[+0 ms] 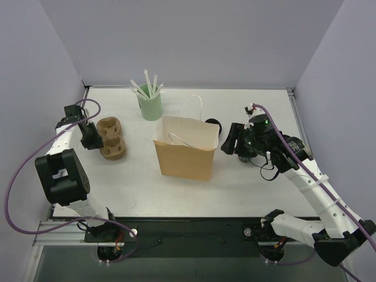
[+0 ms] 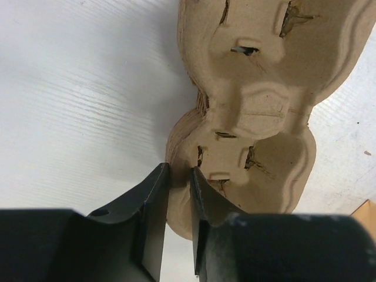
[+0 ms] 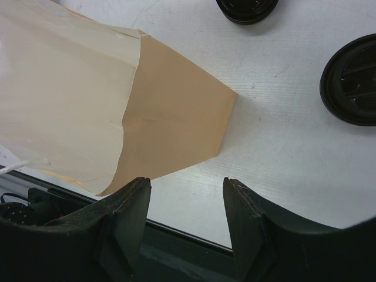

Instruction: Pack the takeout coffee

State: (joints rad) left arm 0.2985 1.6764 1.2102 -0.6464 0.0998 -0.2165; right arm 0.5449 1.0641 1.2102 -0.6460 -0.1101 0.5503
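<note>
At the table's (image 1: 264,111) 9 o'clock, your left gripper (image 2: 179,173) pinches the rim of the brown pulp carrier (image 2: 258,117). The brown paper bag (image 1: 185,150) stands at centre, with a green cup of straws (image 1: 150,107) at its 11 o'clock. At the bag's 3 o'clock your right gripper (image 3: 185,191) hovers spread and empty; the takeout coffee (image 3: 351,79), round and black, sits at its 2 o'clock, with another black round piece (image 3: 247,7) at 3 o'clock.

The white-and-black left arm (image 1: 66,138) reaches forward from its base. Its black two-finger left gripper (image 2: 180,171) is pinched nearly closed on the rim of a brown pulp cup carrier (image 2: 258,106). The matching right arm (image 1: 314,185) stretches forward and inward, with its right gripper (image 3: 185,183) angled downward and its jaws half open.
</note>
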